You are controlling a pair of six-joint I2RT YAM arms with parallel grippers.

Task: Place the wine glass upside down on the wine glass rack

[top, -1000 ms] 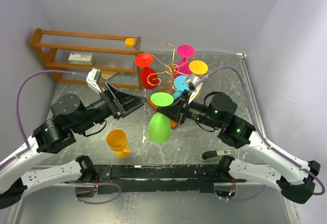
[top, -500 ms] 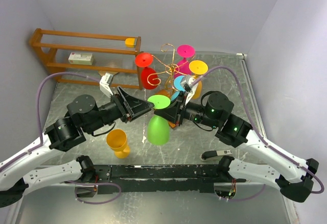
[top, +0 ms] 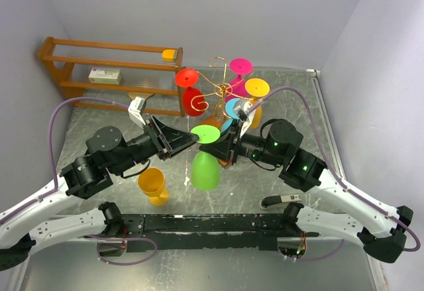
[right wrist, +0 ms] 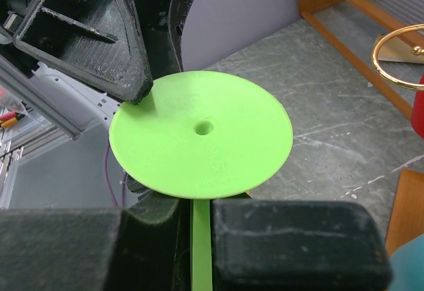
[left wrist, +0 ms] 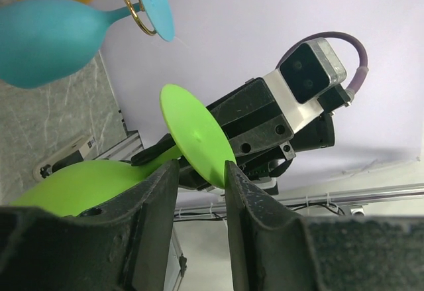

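A green wine glass hangs upside down, foot (top: 206,133) up and bowl (top: 205,170) down, in front of the gold wire rack (top: 219,73). My right gripper (top: 220,149) is shut on its stem (right wrist: 201,238), just under the foot disc (right wrist: 202,132). My left gripper (top: 193,142) is open, its fingertips (left wrist: 156,191) on either side of the foot's edge (left wrist: 195,135). One left fingertip (right wrist: 129,72) touches the disc's rim. The rack holds red, pink, yellow and teal glasses; its base is mostly hidden.
A yellow-orange glass (top: 152,185) stands on the table at the front left. The brown wooden shelf unit (top: 112,72) stands at the back left. A teal glass (left wrist: 46,39) hangs on a gold arm (left wrist: 129,2) close behind the green glass.
My left arm has swung right, bringing its open fingers up to the green foot. My right gripper has shifted the glass slightly left. Little has moved in the last half second.
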